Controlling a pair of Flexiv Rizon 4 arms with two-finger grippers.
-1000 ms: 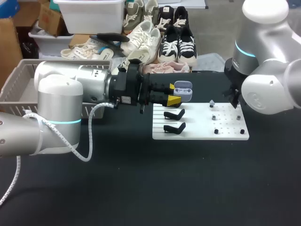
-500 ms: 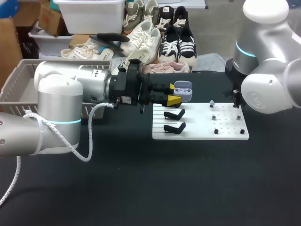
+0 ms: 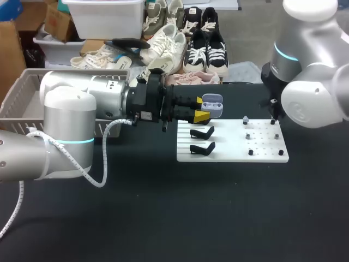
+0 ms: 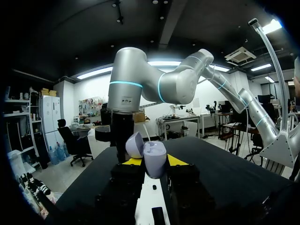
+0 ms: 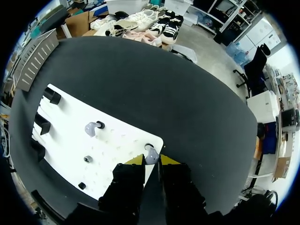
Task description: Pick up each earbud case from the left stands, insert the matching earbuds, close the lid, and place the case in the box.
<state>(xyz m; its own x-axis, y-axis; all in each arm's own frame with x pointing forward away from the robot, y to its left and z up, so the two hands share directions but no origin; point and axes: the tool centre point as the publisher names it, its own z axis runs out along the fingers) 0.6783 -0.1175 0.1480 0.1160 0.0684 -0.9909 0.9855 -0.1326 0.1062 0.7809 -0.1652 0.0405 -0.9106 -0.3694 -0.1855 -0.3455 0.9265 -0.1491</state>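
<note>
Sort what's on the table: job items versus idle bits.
Job:
- earbud case, lid open, in left tool
- earbuds on white board
- right tool at the board's corner
- basket

Idle:
- empty black stands
- bare pegs

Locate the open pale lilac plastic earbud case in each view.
Head view: open pale lilac plastic earbud case between the yellow tips of the left gripper, near the white board's far left corner.
Left wrist view: between its own fingers, lid open.
Right wrist view: not in it.
Landmark: right arm, at the head view's right, behind the case in the left wrist view.
</note>
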